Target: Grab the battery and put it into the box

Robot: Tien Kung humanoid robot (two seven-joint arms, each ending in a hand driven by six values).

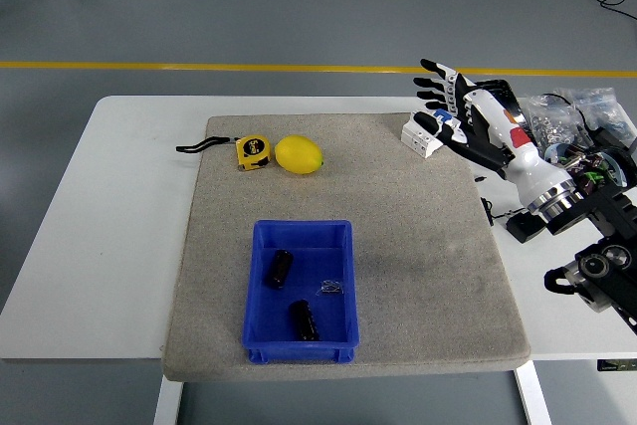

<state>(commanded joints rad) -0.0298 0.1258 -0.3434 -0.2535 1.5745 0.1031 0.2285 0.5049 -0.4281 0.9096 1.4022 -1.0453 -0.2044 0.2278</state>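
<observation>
A blue box (299,345) sits on the grey mat near the table's front edge. Two black batteries lie inside it, one at the upper left (279,268) and one lower down (304,319). A small dark scrap (330,288) lies between them at the right. My right hand (446,99) is raised at the far right of the mat, above the white breaker, fingers spread and empty. It is far from the box. The left arm is out of view.
A yellow tape measure (252,150) and a lemon (299,154) lie at the mat's far left. A white circuit breaker (426,133) sits under my hand. A black pack (498,106), bags and a bowl of parts (587,171) crowd the right side.
</observation>
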